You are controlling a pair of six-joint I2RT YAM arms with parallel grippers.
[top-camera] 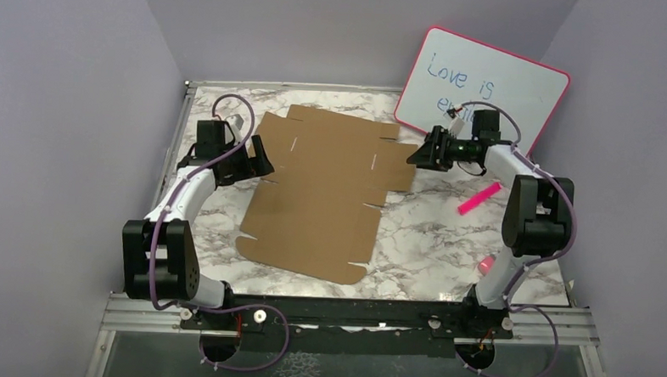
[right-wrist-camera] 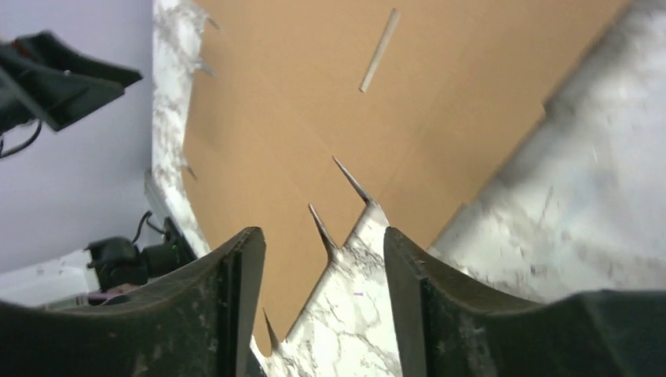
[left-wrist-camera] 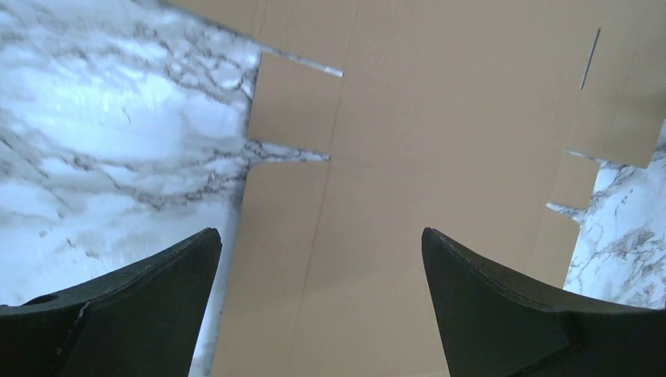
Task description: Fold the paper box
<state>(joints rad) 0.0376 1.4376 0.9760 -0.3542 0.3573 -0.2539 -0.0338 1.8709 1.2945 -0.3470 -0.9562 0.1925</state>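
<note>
The paper box (top-camera: 321, 196) is a flat die-cut brown sheet, not folded, and it lies on the marble table (top-camera: 430, 235) between the two arms, with its flaps and tabs all spread out. The left gripper (top-camera: 259, 161) is at the left edge of the sheet. In the left wrist view its two black fingers (left-wrist-camera: 149, 306) are spread wide apart and nothing is between them; one finger is over the bare marble and the other is over the cardboard. Whether the tips touch the sheet I cannot tell. The right gripper (top-camera: 416, 154) is at the right side of the sheet, near a side flap. Its fingers (right-wrist-camera: 228, 314) are also spread, a little less wide, and they hold nothing; between them the right wrist view shows a notched edge of the sheet and some marble. A pink-framed whiteboard (top-camera: 487, 89) leans at the far right corner, and a pink marker (top-camera: 479, 198) lies on the table beside the right arm.
</note>
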